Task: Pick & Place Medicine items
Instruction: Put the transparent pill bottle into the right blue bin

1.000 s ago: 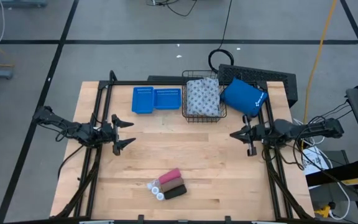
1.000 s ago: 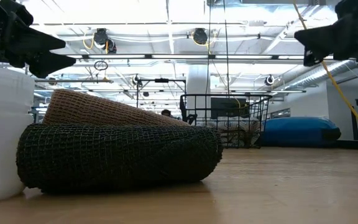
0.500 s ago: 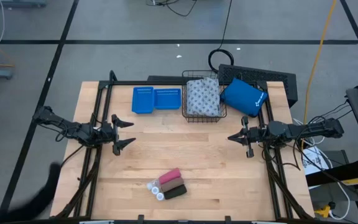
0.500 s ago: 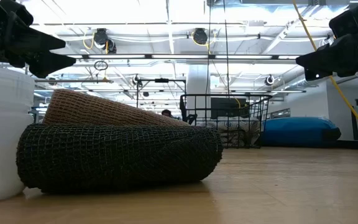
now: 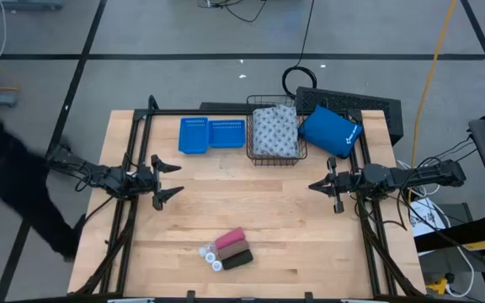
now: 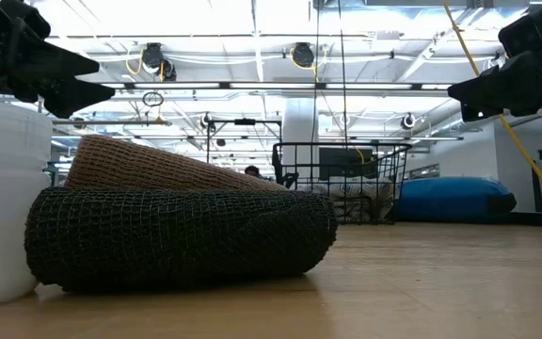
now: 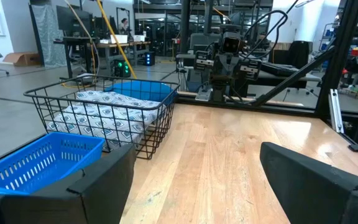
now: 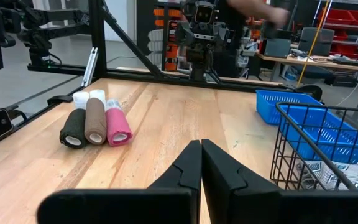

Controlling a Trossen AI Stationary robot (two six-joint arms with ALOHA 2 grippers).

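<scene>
Near the table's front edge lie the medicine items: a pink roll point(image 5: 230, 237), a tan roll point(image 8: 95, 120) and a dark roll point(image 5: 237, 260) side by side, with three white pieces point(image 5: 211, 256) at their ends. The grey-white patterned pack point(image 5: 274, 131) lies in the wire basket point(image 5: 252, 156) at the far side. My left gripper point(image 5: 168, 178) hovers open over the table's left part, and my right gripper point(image 5: 313, 186) hovers shut over the right part. Both point level toward the middle, well away from the items.
Two blue perforated trays point(image 5: 211, 134) sit left of the basket and a blue padded pouch point(image 5: 329, 130) right of it. A dark frame point(image 5: 137, 160) runs along both sides of the table. A blurred person point(image 5: 11, 181) stands by the table's left edge.
My right gripper has tipped down a little and then kept still, staying shut. A person has moved in beside the table's left edge.
</scene>
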